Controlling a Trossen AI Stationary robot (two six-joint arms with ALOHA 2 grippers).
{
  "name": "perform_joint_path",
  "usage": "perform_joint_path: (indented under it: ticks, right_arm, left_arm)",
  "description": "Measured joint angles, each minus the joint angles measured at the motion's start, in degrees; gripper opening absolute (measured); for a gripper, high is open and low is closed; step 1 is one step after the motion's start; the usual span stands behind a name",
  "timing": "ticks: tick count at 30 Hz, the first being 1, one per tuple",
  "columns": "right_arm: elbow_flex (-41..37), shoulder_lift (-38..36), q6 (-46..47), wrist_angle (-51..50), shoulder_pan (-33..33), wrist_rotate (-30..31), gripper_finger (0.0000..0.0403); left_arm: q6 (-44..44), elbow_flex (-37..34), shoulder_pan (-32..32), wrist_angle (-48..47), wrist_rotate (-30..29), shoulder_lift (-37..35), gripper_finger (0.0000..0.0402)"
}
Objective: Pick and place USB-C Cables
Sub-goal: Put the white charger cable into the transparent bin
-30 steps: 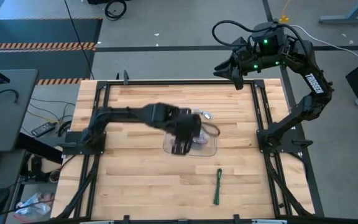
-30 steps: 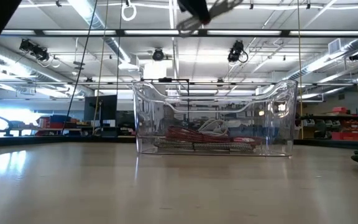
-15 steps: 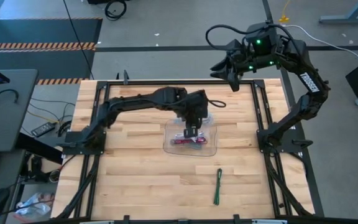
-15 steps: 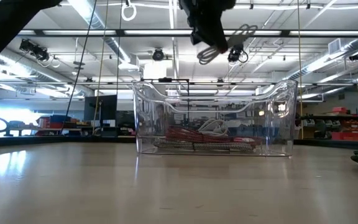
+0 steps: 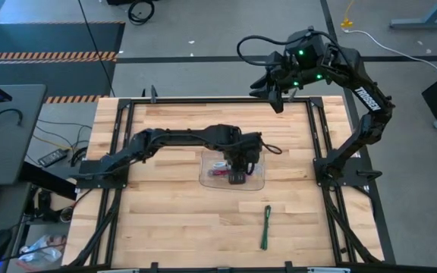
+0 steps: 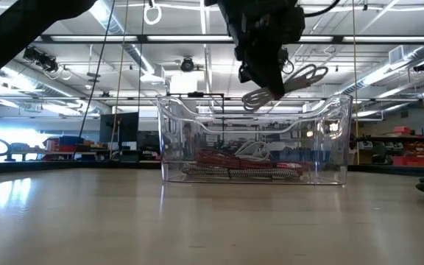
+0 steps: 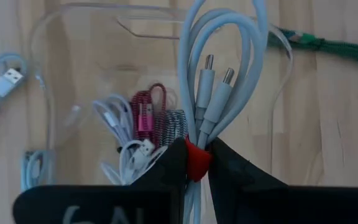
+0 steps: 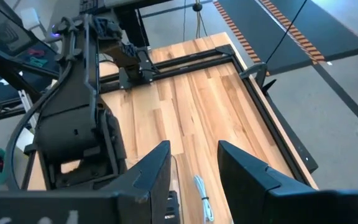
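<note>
Clamped between the fingers of the left gripper [image 7: 197, 163] is a bundled grey-blue cable [image 7: 219, 74], gripped at its red tie [image 7: 197, 163], with the loops and two metal plugs fanning out beyond the fingertips. In the high view the left gripper [image 5: 237, 168] is seen directly over the clear tray [image 5: 207, 179], which sits near the middle of the wooden table [image 5: 165, 220]. From table height the held cable [image 6: 285, 85] is shown hanging just above the rim of the clear tray [image 6: 322, 140], not touching it, with the left gripper [image 6: 267, 70] over the tray's middle.

Inside the tray, a heap of cables [image 6: 241, 165] is seen lying on the floor of it: a dark red coil [image 7: 145, 112], a white cable [image 7: 114, 118] and a dark speckled one [image 7: 174, 124] are made out through the wrist camera. Outside the tray, against one of its walls, a further pale cable [image 7: 2, 81] is seen on the wood. A green cable [image 5: 265, 226] lies stretched out on the table, well apart from the tray, on the side nearer the table's front edge; the same green cable [image 7: 334, 50] is visible beyond the tray's wall.

The right gripper [image 5: 273, 95] is held high beyond the table's far edge, away from the tray, its fingers [image 8: 154, 171] parted and nothing between them.
</note>
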Motion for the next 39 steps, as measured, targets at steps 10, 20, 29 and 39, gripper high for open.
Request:
perform_joint_path:
  ticks: [10, 20, 29, 39]
  right_arm:
    - [0.0, 0.07, 1.71, -0.13, 0.0, 0.06, 0.0138]
    - [0.0, 0.07, 1.51, -0.26, 0.0, 0.2, 0.0138]
    - [0.0, 0.07, 1.44, -1.32, 0.02, 0.17, 0.0138]
    - [0.0, 0.07, 1.38, -2.01, 0.02, 0.15, 0.0138]
  left_arm:
    - [-8.12, -0.02, -1.22, -2.96, 0.23, 0.57, 0.0046]
    - [0.1, -0.06, -4.02, -6.56, 1.58, 0.98, 0.0046]
    - [-0.64, 0.02, -2.32, -4.96, 1.55, 1.81, 0.0046]
    - [-0.46, -0.09, -1.76, -4.5, 2.63, 5.58, 0.0046]
